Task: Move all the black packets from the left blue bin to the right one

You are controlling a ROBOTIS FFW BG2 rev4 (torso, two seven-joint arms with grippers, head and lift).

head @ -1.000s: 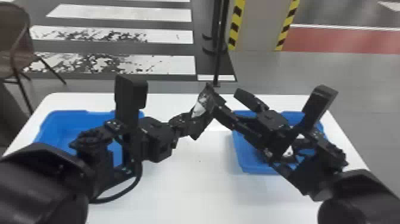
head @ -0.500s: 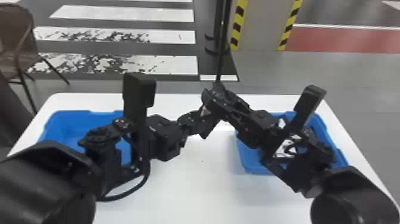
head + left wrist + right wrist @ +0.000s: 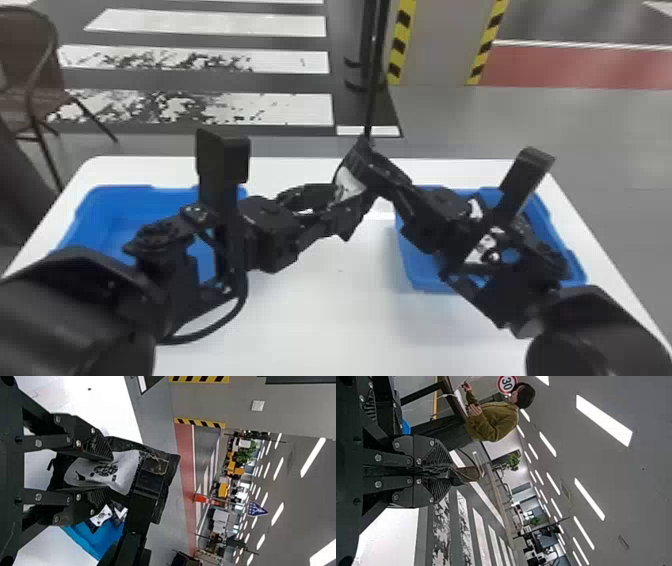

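Though crinkly, straight-edged black packet (image 3: 128, 469)

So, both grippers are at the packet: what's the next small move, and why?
I'd probably ease the right gripper away from the left gripper, drawing the packet toward the right bin. The right fingers are shut on its end, while the left fingers stand apart with the packet between them, so it should slide free.
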